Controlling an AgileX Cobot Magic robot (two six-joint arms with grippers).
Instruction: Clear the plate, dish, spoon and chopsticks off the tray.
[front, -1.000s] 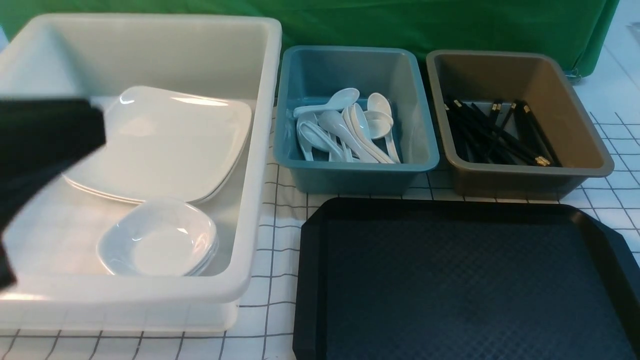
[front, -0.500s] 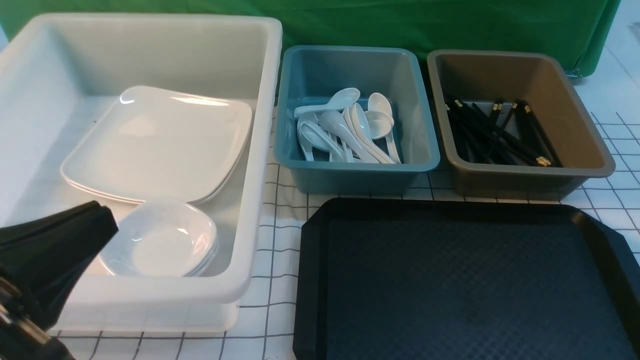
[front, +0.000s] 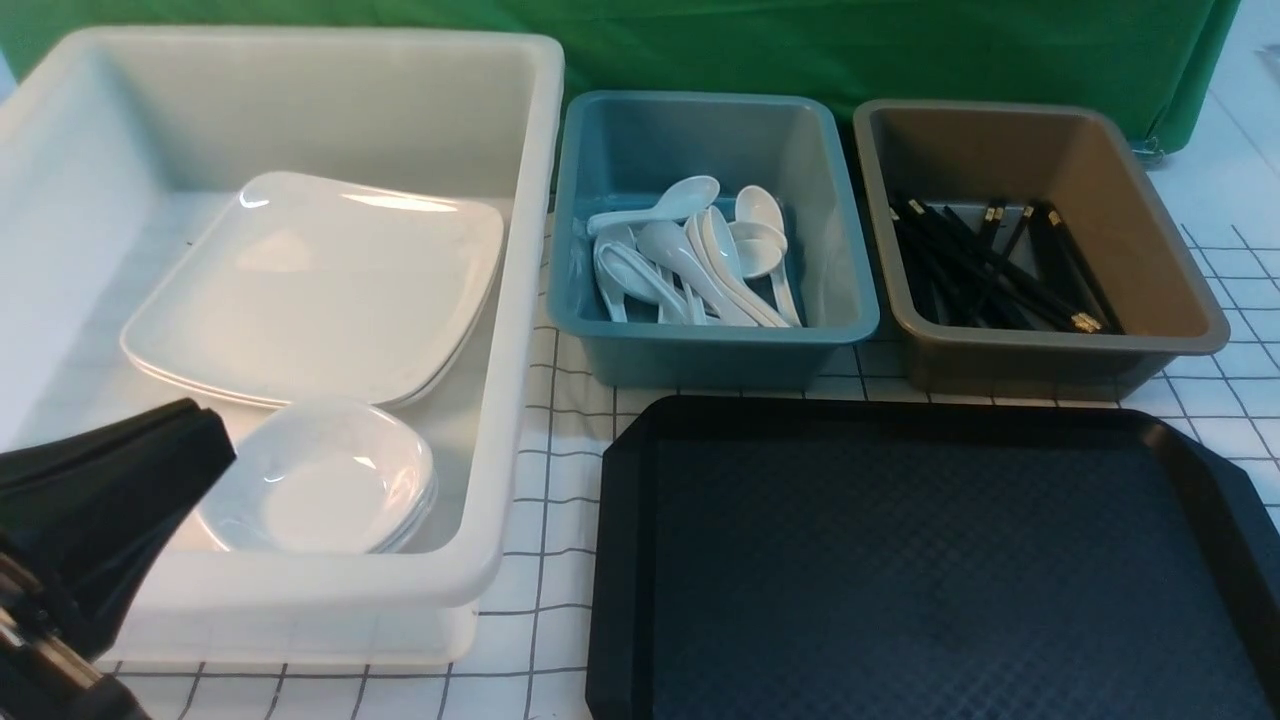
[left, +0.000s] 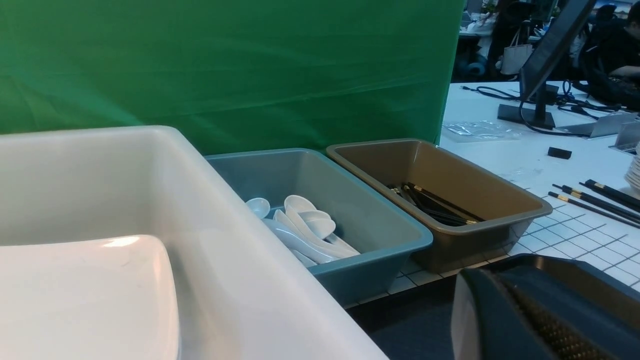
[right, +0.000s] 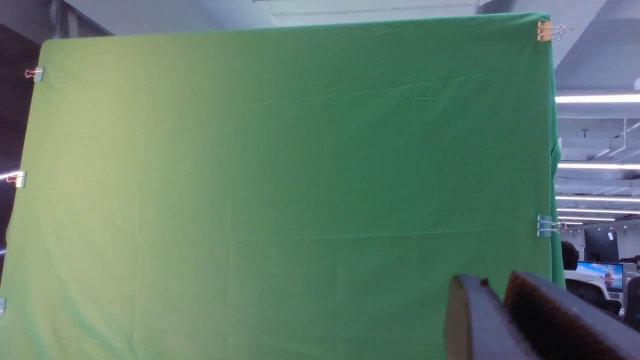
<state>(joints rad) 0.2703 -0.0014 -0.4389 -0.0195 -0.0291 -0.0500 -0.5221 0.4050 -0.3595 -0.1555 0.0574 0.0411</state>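
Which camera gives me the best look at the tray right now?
Front view: the tray fills the lower right, its surface bare. Left wrist view shows only a dark sliver of it near the tubs. Right wrist view shows none.

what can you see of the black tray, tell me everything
The tray is a big black rectangular serving tray, plastic by its look, with clipped corners, a low raised rim and a fine diamond-textured floor. It lies flat on the checked tablecloth, just in front of the blue tub and the brown tub, and to the right of the white tub. Nothing shows on its visible surface; its near and right edges run out of view.
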